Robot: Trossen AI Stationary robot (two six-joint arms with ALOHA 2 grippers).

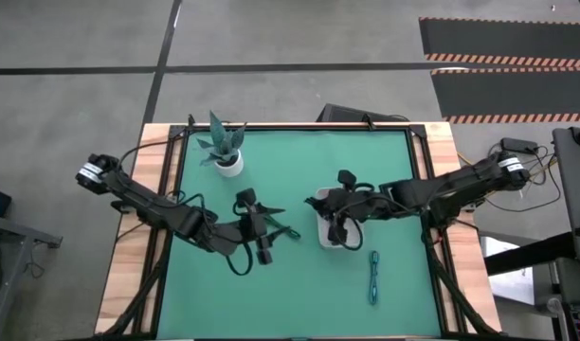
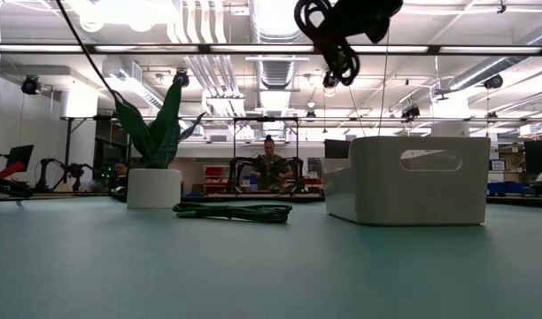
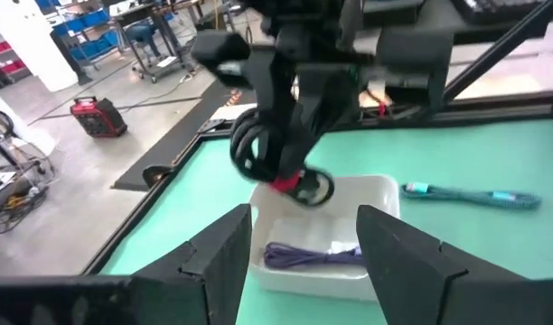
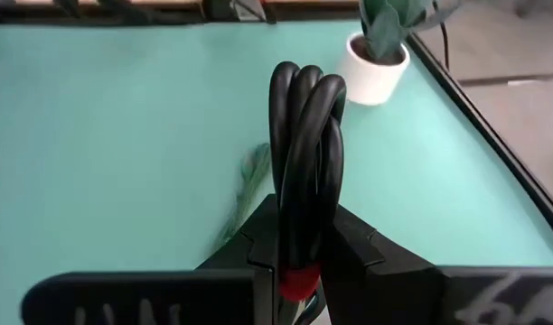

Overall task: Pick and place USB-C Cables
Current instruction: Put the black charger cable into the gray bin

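Note:
My right gripper [image 4: 295, 257] is shut on a black USB-C cable coil with a red band [image 3: 276, 153], held high over the white tray [image 1: 320, 237]. A dark purple cable [image 3: 304, 257] lies inside the tray. On the green mat, a dark green cable [image 2: 233, 211] lies flat to the left of the tray, close by my left gripper. A teal cable [image 1: 374, 277] lies near the mat's front right. My left gripper [image 3: 299, 262] hovers open left of the tray, pointing toward it, with nothing between its fingers. My right gripper pinches the black coil between its two fingers [image 4: 353, 248], just beside the red band [image 4: 295, 282]. The fingers come slanting down from the table's right. The coil's loops [image 4: 304, 135] stick out past the fingertips, and the bundle hangs clear above the tray.
A potted plant in a white pot [image 1: 229, 166] stands at the mat's far left. The tray's tall walls [image 2: 413, 177] rise on the right of centre. Bare green mat lies at the near left. A person sits in the room beyond the table.

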